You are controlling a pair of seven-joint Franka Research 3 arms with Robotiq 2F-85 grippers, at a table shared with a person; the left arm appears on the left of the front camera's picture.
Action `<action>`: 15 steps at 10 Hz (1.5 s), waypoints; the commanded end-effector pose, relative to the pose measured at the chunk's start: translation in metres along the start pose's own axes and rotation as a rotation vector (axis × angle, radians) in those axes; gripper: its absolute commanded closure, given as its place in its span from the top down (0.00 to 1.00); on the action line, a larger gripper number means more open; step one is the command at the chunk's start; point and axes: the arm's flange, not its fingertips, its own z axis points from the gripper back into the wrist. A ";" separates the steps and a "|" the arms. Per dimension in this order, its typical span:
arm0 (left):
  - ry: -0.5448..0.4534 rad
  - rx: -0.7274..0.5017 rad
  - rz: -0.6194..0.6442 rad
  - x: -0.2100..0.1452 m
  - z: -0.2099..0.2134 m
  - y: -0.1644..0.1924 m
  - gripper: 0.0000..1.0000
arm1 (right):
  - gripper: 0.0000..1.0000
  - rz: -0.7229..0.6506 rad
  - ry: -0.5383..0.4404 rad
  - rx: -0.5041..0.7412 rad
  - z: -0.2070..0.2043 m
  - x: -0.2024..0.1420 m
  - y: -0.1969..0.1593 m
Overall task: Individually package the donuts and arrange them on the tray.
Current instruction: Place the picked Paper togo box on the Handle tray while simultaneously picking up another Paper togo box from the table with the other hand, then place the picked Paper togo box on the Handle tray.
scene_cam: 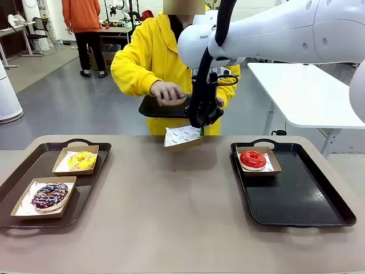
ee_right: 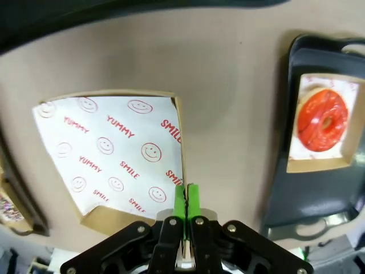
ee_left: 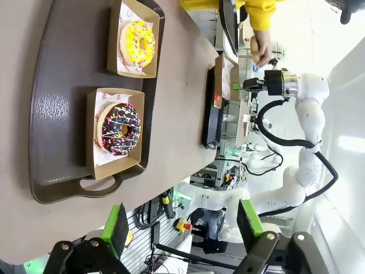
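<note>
Nearest you: sprinkled dark donut [scene_cam: 50,196] and yellow donut [scene_cam: 82,160] sit boxed on the left tray [scene_cam: 17,177]; the red donut [scene_cam: 252,160] is boxed on the right tray [scene_cam: 296,194]. Left gripper [ee_left: 181,225] jaws wide open, empty. Mid-desk [scene_cam: 171,200], right gripper [ee_right: 186,201] jaws are clamped on the rim of an empty paper-lined box [ee_right: 108,154], held above the desk. Box is light and floppy, so keep it level. Beyond, the person's hand [scene_cam: 167,91] holds a donut [scene_cam: 171,101] over a black tray [scene_cam: 162,108]; likely soft, glaze smears.

"YUMMY" and "SMILE" are printed in red on the box's liner paper [ee_right: 114,154]. "FRAN" is seen on the right arm [scene_cam: 203,37].
</note>
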 end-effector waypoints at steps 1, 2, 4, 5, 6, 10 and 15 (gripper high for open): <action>-0.002 -0.011 0.001 -0.001 0.003 -0.001 1.00 | 0.00 -0.036 -0.009 0.021 0.007 -0.008 0.004; -0.002 -0.011 0.001 -0.001 0.003 -0.001 1.00 | 0.00 -0.036 -0.009 0.021 0.007 -0.008 0.004; -0.002 -0.011 0.001 -0.001 0.003 -0.001 1.00 | 0.00 -0.036 -0.009 0.021 0.007 -0.008 0.004; -0.002 -0.011 0.001 -0.001 0.003 -0.001 1.00 | 0.00 -0.036 -0.009 0.021 0.007 -0.008 0.004; -0.002 -0.011 0.001 -0.001 0.003 -0.001 1.00 | 0.00 -0.036 -0.009 0.021 0.007 -0.008 0.004; -0.002 -0.011 0.001 -0.001 0.003 -0.001 1.00 | 0.00 -0.036 -0.009 0.021 0.007 -0.008 0.004; -0.002 -0.011 0.001 -0.001 0.003 -0.001 1.00 | 0.00 -0.036 -0.009 0.021 0.007 -0.008 0.004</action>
